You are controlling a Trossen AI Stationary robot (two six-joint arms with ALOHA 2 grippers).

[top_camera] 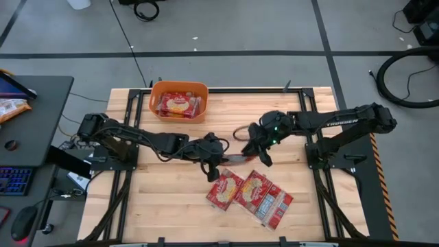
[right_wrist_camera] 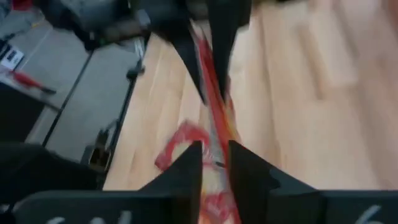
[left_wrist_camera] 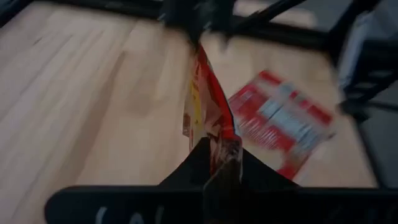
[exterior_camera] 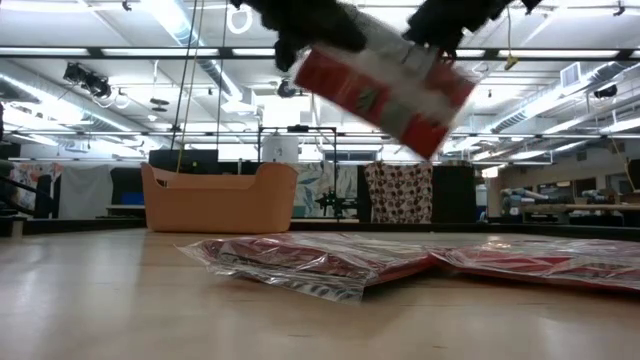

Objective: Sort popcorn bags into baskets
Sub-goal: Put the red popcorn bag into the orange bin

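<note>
Left pincer (left_wrist_camera: pixel 217 163) pinches a red popcorn bag (exterior_camera: pixel 385 92); right pincer (right_wrist_camera: pixel 214 163) loosely spread; "TROSSEN" arm.

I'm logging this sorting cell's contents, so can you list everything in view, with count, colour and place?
Popcorn bag in handover: one, red, held in the air between both grippers above the table's middle.
Popcorn bags on table: at least two, red with yellow-cream pictures, side by side near the front edge.
Popcorn bags in basket: several, red, exact count unclear.
Basket: one, orange, at the table's far edge, left of centre.
Table: one, light wood.
Left gripper: shut on the raised bag's edge, mid-table.
Right gripper: fingers on either side of the same bag's other end, grip unclear.
</note>
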